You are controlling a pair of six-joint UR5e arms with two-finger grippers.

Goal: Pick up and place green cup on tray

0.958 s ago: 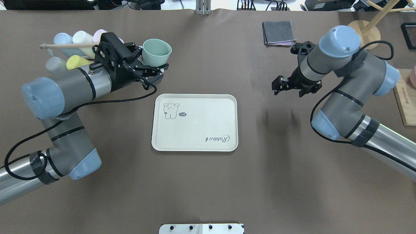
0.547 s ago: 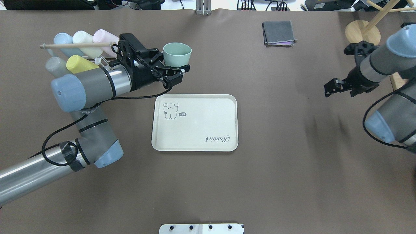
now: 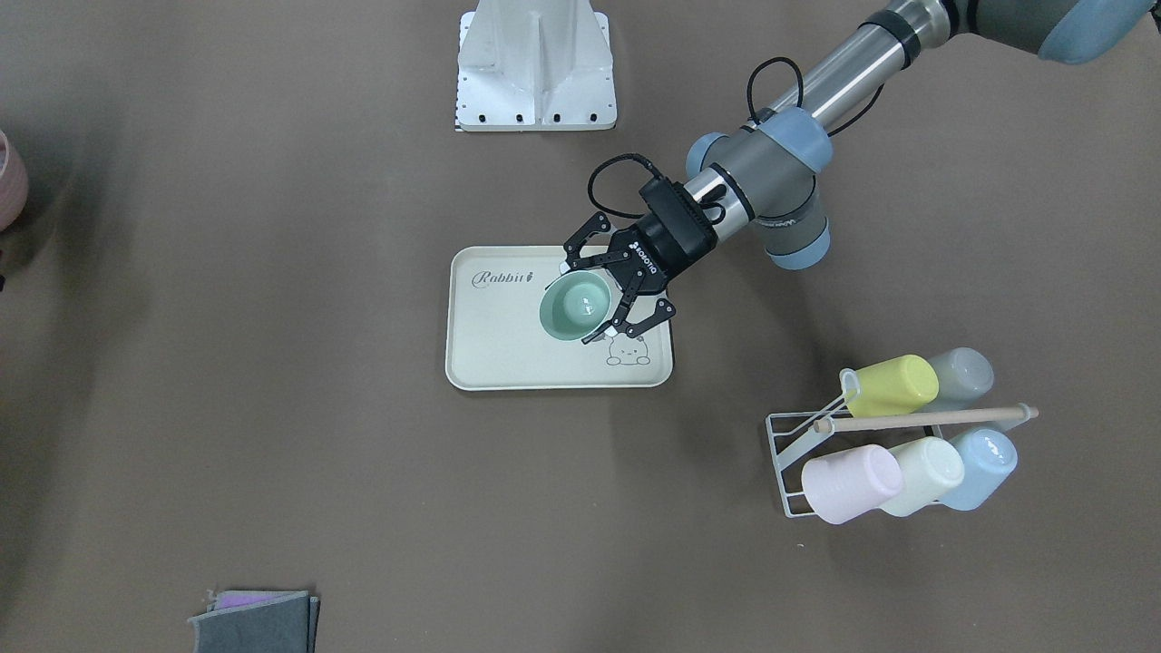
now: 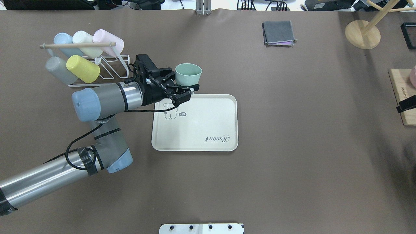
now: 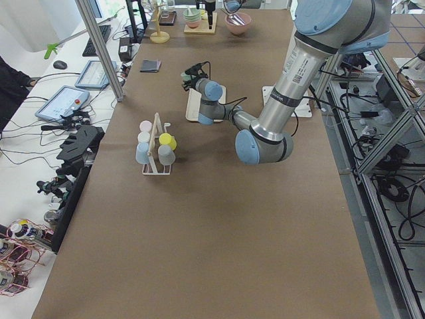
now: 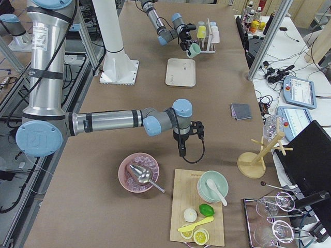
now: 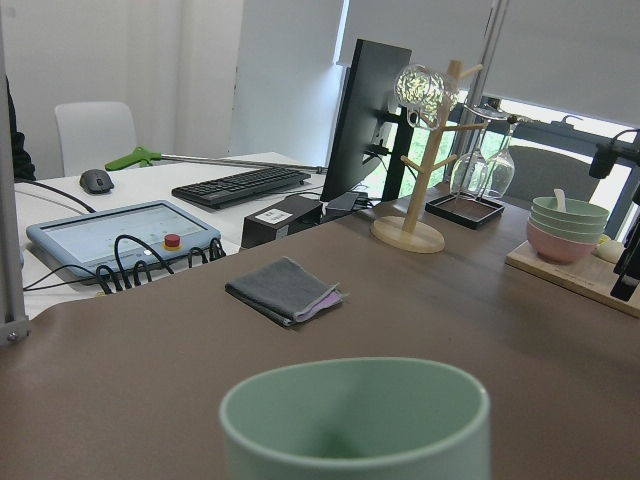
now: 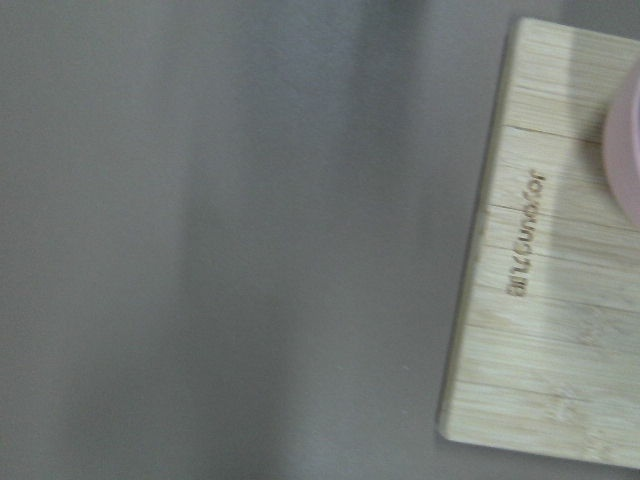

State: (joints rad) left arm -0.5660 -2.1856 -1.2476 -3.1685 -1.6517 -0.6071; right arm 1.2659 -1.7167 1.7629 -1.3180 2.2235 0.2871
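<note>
Green cup (image 4: 188, 74) sits upright, clamped in our left tool (image 3: 585, 301), lifted off the desk and hanging over the bunny drawing (image 3: 628, 349) end of the tray (image 4: 224, 110) without touching it. Our right tool (image 6: 182, 147) is well apart from all that, pointing down at the desk beside the wooden board (image 8: 560, 250). Its fingers are apart.

A brown table (image 4: 292, 182) adjoins a white desk (image 7: 140, 193), monitor (image 7: 365, 110) and blinded windows (image 7: 560, 50).
</note>
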